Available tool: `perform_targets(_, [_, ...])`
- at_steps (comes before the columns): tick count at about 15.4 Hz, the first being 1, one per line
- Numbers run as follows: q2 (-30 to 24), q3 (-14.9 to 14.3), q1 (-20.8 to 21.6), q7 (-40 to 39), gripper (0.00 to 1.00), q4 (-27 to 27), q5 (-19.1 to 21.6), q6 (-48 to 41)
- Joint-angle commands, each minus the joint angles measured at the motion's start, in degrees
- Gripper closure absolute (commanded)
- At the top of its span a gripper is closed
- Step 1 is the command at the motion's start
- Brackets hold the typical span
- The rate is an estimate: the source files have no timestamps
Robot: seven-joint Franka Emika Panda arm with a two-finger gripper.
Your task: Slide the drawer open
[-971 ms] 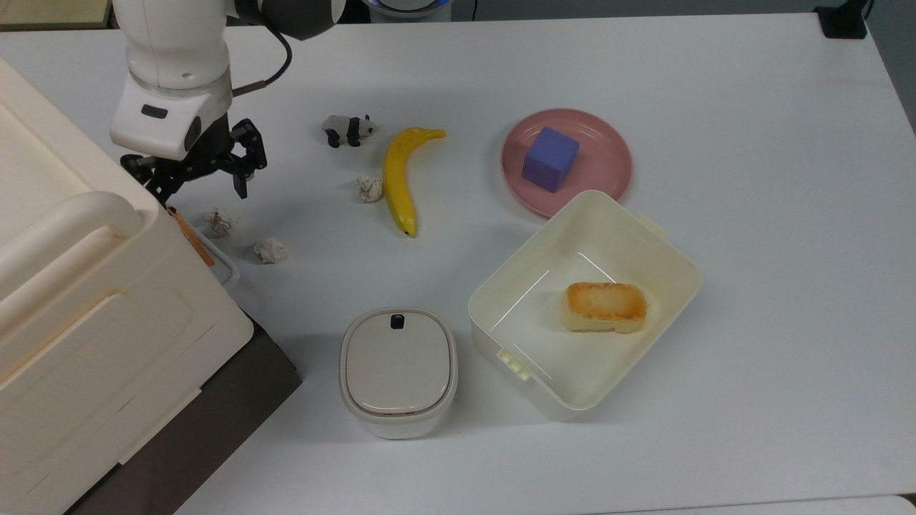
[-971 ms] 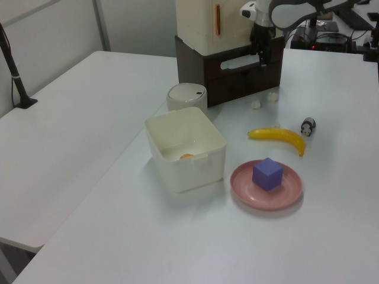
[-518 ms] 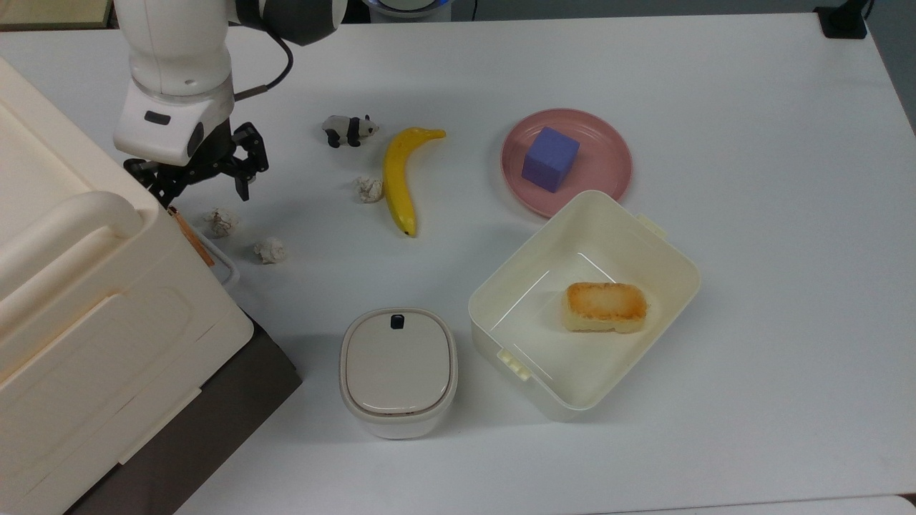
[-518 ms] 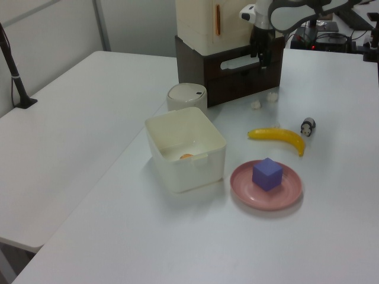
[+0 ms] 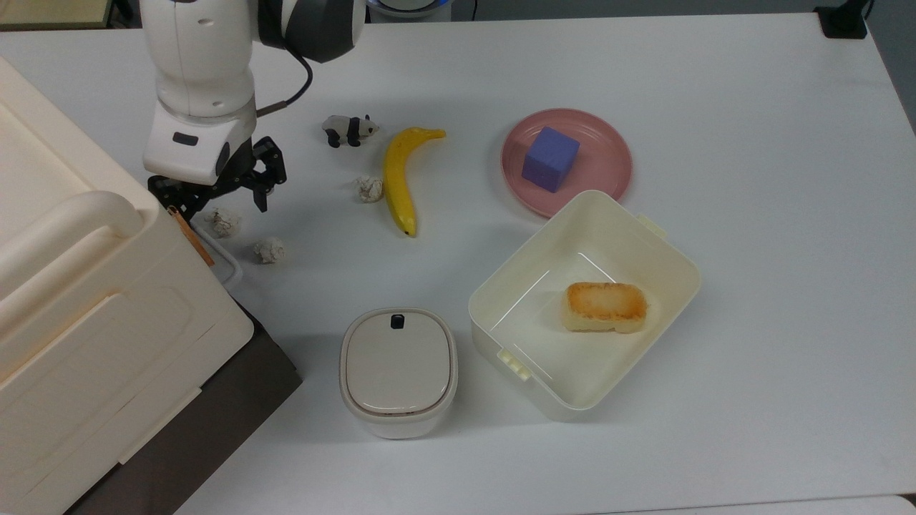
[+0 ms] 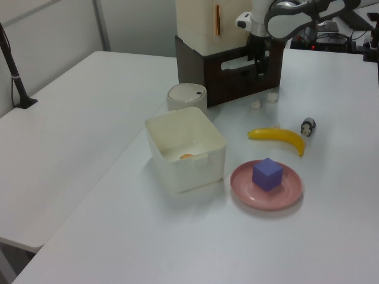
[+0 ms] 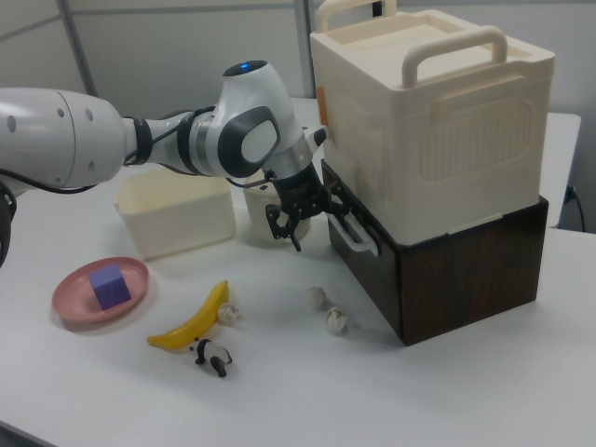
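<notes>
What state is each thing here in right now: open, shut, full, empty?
Gripper: open, at the drawer's handle.
Drawer: shut or barely out; cannot tell which.
Big lidded box: lid shut, sits on the cabinet.
Small container: lid on.
Tub: open, holds bread.
Plate: holds a purple cube.
Banana: unpeeled, lying flat.
</notes>
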Motion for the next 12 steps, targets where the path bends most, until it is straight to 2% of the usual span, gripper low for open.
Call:
perform_targets(1, [-1.47,0.5,3.08,7.23,0.0,-1.42,-0.15,-4.62])
perform_targets(4, [-4.1,0.85,3.27,8.29,0.0,-1.42,-0.15,-10.33])
perform_targets(12, [-5.69,2.78,3.35,8.29,0.0,-1.33,-0.06,-20.27])
